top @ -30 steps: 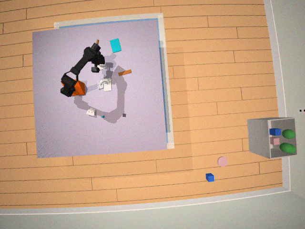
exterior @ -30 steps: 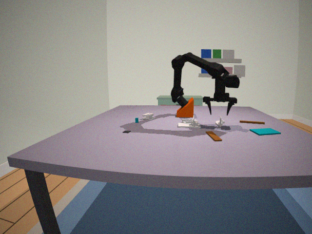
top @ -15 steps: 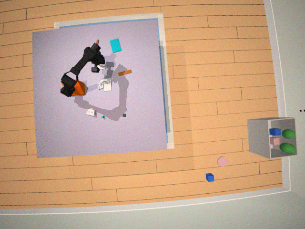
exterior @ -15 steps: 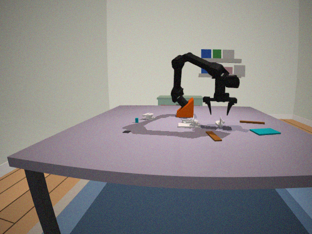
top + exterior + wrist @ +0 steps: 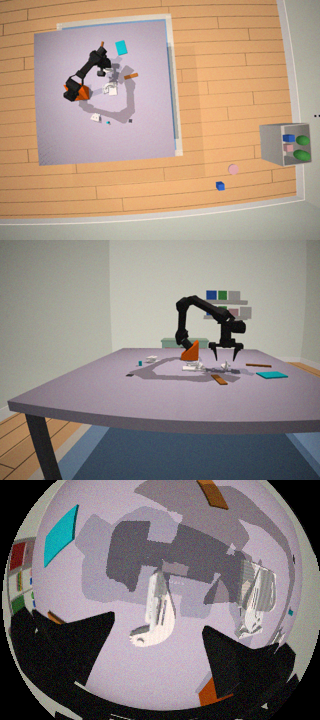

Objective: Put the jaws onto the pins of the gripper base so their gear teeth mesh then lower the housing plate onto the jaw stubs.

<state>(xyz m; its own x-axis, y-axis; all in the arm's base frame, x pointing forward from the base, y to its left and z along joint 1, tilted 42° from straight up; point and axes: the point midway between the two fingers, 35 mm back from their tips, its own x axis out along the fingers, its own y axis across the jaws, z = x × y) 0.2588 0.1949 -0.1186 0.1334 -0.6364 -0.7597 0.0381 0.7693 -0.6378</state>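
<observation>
My gripper (image 5: 225,360) (image 5: 160,624) is open and empty, pointing down above a loose white jaw (image 5: 225,366) (image 5: 167,616). This jaw lies on the table between the fingertips as seen from the wrist, below their height; the arm partly hides it in the top view. The white gripper base (image 5: 113,91) (image 5: 189,368) lies to one side, with another white jaw shape at it; whether that jaw sits on a pin or meshes, I cannot tell. The white housing plate (image 5: 95,117) (image 5: 151,358) lies apart on the table, with two small holes visible from above.
A teal slab (image 5: 121,47) (image 5: 271,374) (image 5: 61,536) and two brown bars, one (image 5: 131,76) (image 5: 219,379) (image 5: 213,494) near the base, lie about. A small teal block (image 5: 108,122) (image 5: 140,363) and a dark square (image 5: 130,120) (image 5: 129,375) lie near the housing plate. The orange mount (image 5: 83,92) (image 5: 191,353) stands behind.
</observation>
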